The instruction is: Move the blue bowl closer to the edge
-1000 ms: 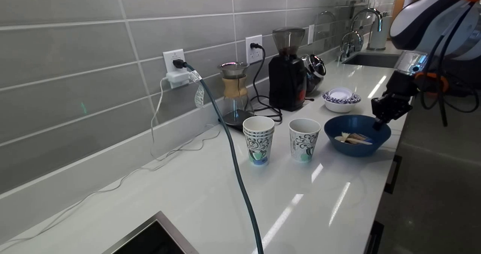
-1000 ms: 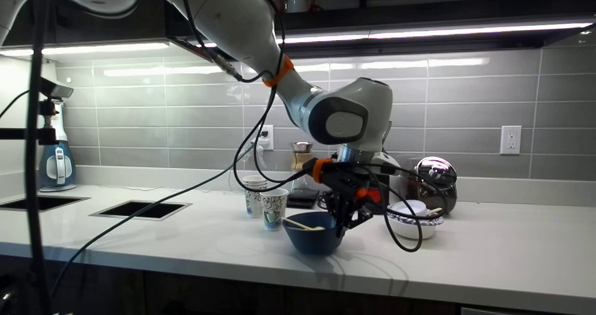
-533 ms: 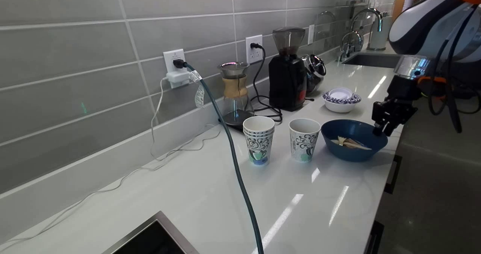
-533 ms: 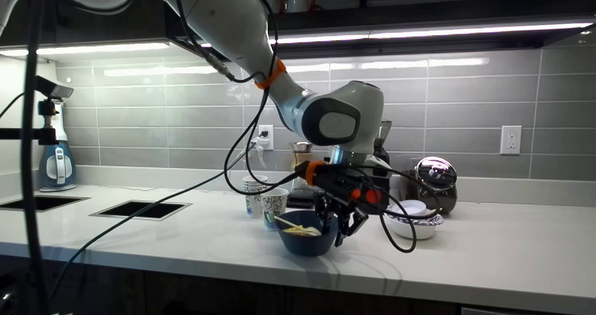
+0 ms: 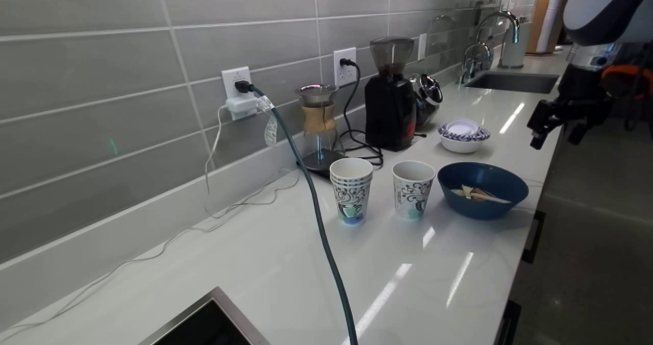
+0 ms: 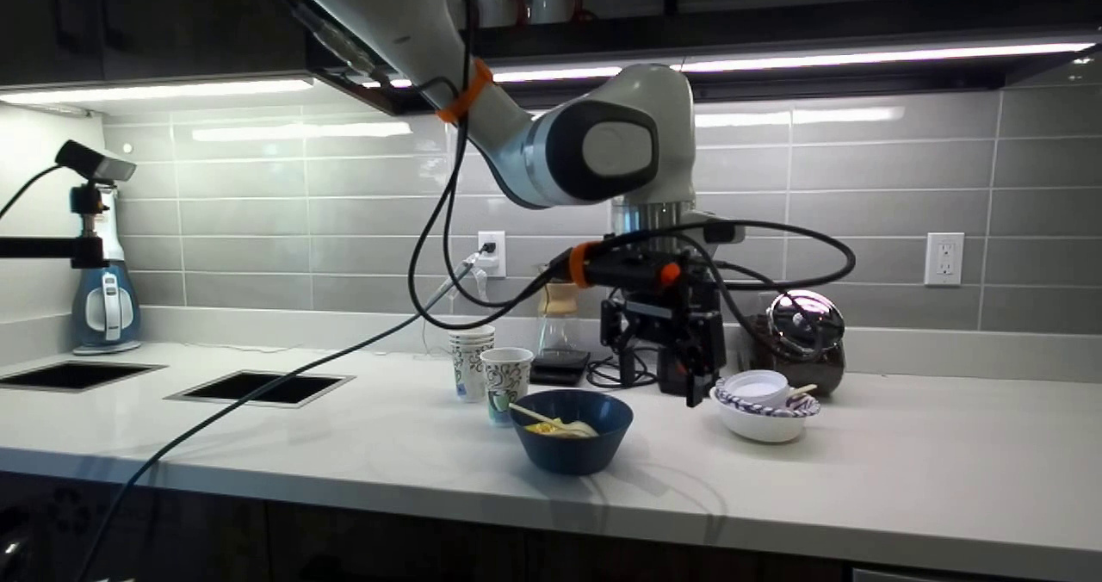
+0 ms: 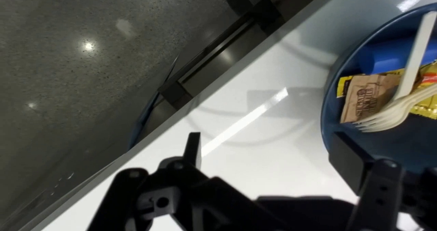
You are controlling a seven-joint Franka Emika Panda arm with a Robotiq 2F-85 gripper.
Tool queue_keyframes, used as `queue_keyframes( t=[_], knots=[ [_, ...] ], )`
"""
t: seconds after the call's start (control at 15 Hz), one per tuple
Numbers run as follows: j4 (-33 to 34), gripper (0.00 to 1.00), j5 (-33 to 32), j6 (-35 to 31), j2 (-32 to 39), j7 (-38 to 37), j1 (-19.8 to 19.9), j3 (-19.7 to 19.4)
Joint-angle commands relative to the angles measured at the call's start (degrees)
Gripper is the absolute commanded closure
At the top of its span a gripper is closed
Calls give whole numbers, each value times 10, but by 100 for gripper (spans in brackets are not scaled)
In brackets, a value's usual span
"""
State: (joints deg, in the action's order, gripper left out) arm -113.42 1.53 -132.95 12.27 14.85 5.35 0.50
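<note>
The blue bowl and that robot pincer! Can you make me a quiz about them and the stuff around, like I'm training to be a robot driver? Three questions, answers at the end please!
1. Pick one. In the wrist view, what lies in the blue bowl?
A) an apple
B) a pale fork
C) a carrot

2. True or false: the pincer is open and holds nothing.

3. In your own words: in both exterior views, what stands between the cup stack and the blue bowl?

Key:
1. B
2. True
3. A lone paper cup
</note>
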Motion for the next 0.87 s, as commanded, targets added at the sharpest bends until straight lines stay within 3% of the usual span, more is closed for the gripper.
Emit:
queue_keyframes(
  t=[0.0, 0.33, 0.4, 0.8],
  knots=[
    [-61, 0, -46, 11, -85, -59, -25, -8],
    [-101, 0, -93, 23, -163, -142, -49, 2],
    [-66, 0, -63, 18, -118, -106, -44, -2],
    [-91, 0, -75, 21, -151, -125, -50, 0]
  ],
)
